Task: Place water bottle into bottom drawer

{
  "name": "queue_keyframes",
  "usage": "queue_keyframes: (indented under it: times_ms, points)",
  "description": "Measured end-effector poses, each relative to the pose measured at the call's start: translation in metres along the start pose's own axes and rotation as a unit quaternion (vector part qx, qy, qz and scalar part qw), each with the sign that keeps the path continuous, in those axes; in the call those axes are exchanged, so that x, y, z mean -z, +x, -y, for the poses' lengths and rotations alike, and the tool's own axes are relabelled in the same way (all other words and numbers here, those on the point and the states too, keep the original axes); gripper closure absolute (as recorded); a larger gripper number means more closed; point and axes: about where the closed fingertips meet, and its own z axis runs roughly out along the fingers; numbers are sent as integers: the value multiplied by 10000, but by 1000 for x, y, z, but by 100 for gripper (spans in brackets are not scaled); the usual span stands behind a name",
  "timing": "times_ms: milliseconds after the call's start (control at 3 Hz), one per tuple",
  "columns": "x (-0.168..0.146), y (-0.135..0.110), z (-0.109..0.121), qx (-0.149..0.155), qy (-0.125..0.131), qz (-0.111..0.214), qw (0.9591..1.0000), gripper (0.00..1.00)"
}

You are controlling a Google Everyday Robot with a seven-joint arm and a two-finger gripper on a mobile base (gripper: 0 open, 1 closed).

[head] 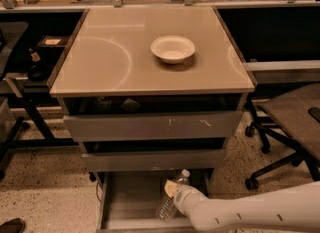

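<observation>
The water bottle [165,208] is clear with a white cap and leans cap-up to the right, over the open bottom drawer [127,199]. Its base is low inside the drawer, near the drawer's front right. My gripper [172,189] reaches in from the lower right on a white arm. It is shut around the bottle's upper middle and hides the label. The drawer is a shallow grey tray pulled out under the cabinet.
Two upper drawers [150,126] with scuffed grey fronts stick out slightly above the bottom one. A white bowl [173,48] sits on the beige cabinet top [110,57]. An office chair [292,122] stands at the right, desk legs at the left.
</observation>
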Motion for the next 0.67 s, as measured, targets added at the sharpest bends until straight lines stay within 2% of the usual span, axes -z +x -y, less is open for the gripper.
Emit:
queue_keyframes:
  times_ms: [333, 667]
  points:
    - [0, 0, 0, 0, 0, 0, 10000, 100]
    - [-18, 19, 19, -69, 72, -73, 9999, 100]
